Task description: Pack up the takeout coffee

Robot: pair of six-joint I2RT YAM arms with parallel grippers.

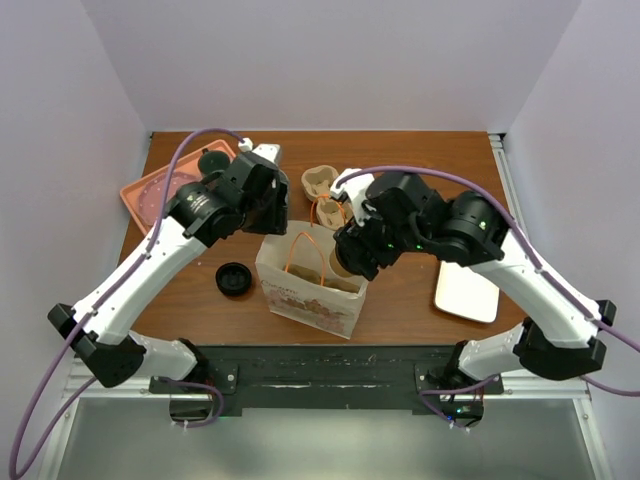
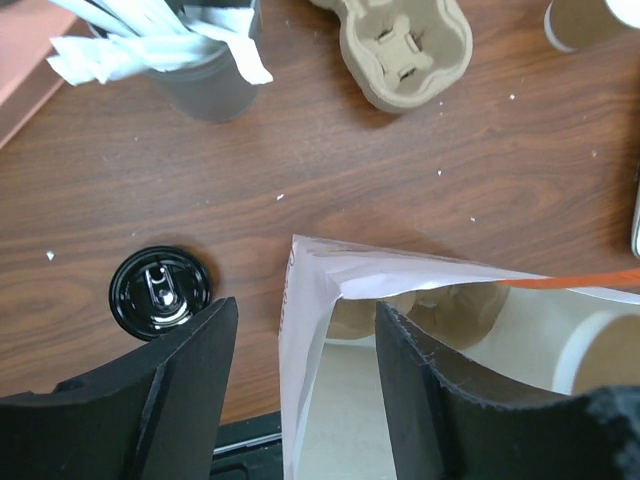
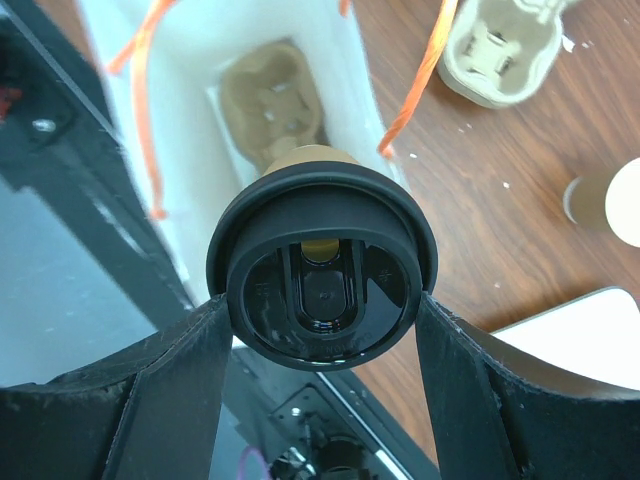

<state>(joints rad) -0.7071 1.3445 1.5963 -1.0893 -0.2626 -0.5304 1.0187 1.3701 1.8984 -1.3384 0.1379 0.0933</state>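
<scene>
Two sets: right jaws clamped on takeout coffee [image 3: 322,290] lid above bag [image 3: 250,30]; left jaws apart, straddling bag wall.

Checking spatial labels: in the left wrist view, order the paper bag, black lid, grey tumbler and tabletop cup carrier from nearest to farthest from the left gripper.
1. paper bag: its edge lies between the left gripper fingers.
2. black lid: on the table, just left.
3. grey tumbler, upper left, and cup carrier, top centre: too close to call.
</scene>
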